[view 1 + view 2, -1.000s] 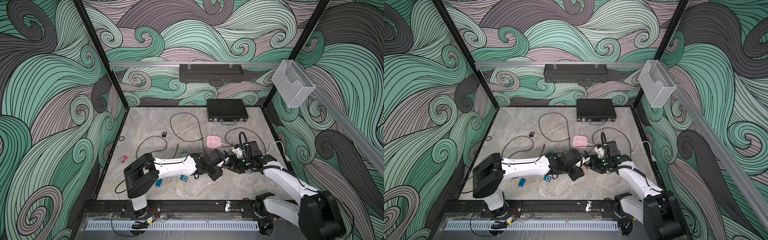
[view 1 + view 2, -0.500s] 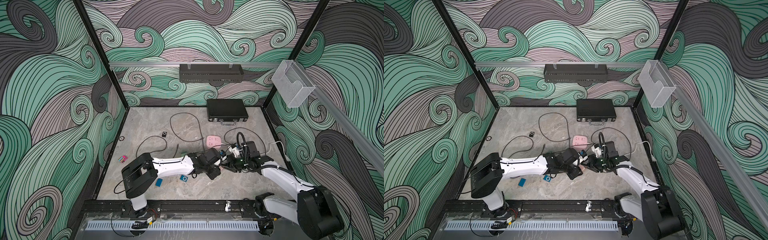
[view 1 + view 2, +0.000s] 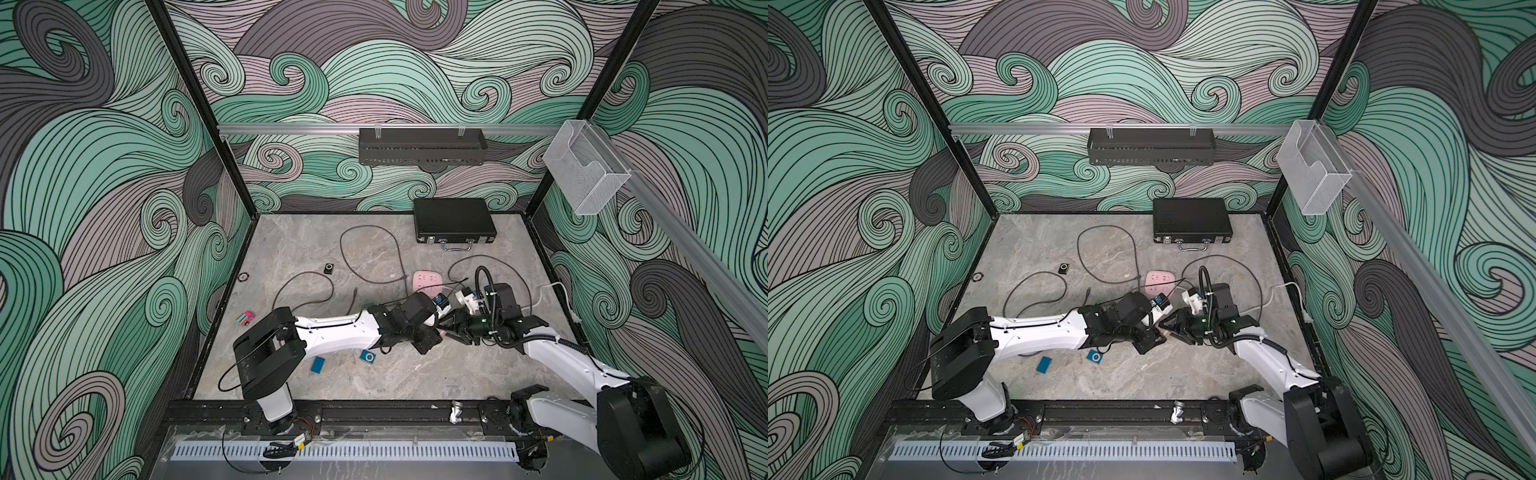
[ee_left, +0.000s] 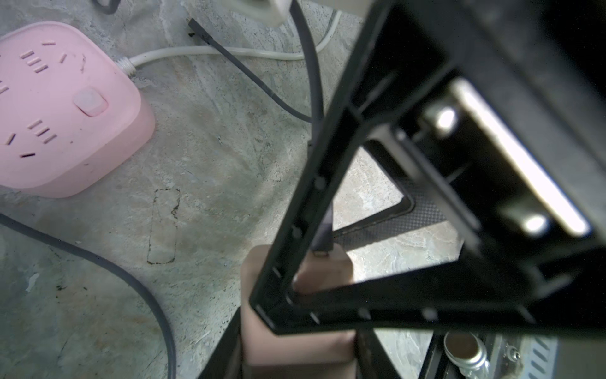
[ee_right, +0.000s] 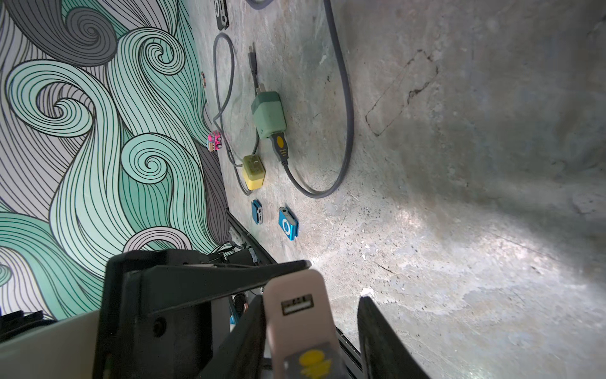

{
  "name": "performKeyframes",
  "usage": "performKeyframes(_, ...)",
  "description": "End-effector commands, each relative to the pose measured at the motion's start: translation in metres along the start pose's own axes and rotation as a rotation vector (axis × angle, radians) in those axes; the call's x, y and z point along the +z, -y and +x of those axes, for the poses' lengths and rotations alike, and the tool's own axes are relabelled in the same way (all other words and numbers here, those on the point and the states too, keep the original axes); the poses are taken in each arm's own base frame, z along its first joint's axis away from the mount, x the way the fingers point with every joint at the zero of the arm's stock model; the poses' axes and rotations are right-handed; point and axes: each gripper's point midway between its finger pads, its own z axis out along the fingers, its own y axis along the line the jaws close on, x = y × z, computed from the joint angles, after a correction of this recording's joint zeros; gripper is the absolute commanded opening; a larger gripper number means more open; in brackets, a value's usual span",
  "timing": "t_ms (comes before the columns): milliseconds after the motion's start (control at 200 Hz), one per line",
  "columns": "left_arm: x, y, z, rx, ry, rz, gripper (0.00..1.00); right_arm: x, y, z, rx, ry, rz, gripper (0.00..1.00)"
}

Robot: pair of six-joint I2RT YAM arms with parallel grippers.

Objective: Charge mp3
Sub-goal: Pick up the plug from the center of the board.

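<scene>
My left gripper (image 4: 298,347) is shut on a beige-pink USB charger block (image 4: 295,344), held just above the floor in front of the pink power strip (image 3: 428,281). My right gripper (image 5: 311,302) meets it head-on and straddles the charger (image 5: 295,285). One finger lies against the block and a gap shows at the other, so it is open. A grey USB plug (image 5: 311,361) with a yellow mark lies against the charger's face. One USB port there shows empty. Two blue mp3 players (image 5: 288,223) (image 5: 257,211) lie on the floor by the left arm.
A green charger (image 5: 269,115) with a cable plugged in and a yellow charger (image 5: 253,172) sit under the left arm. A black mp3 (image 3: 328,268), a pink one (image 3: 246,318) and loose cables lie on the floor. A black case (image 3: 454,219) stands at the back.
The right gripper's jaws have narrowed around the charger. Both grippers have stayed together, shifting only slightly toward the back.
</scene>
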Motion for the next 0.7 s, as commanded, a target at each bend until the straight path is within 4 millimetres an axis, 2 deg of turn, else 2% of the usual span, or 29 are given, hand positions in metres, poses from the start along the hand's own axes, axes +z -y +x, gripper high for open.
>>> performKeyframes(0,-0.004,0.002,-0.020,0.022,0.070,0.015,0.32,-0.003,-0.015,0.000,-0.006,0.006,-0.053,0.44)
performKeyframes(531,0.001,0.000,-0.029,0.034,0.092,0.010,0.34,-0.007,-0.015,0.000,-0.028,0.022,-0.033,0.09)
performKeyframes(561,0.002,-0.001,-0.029,0.030,0.093,0.007,0.37,-0.007,-0.014,0.000,-0.029,0.020,-0.029,0.06)
performKeyframes(601,0.002,-0.003,-0.029,0.018,0.090,-0.008,0.45,-0.008,-0.013,-0.001,-0.030,0.027,-0.014,0.00)
performKeyframes(636,0.002,-0.006,-0.030,0.003,0.083,-0.021,0.54,-0.009,-0.010,-0.002,-0.032,0.036,0.010,0.00)
performKeyframes(696,0.000,-0.011,-0.031,-0.029,0.072,-0.045,0.58,-0.012,-0.004,-0.006,-0.036,0.060,0.065,0.00)
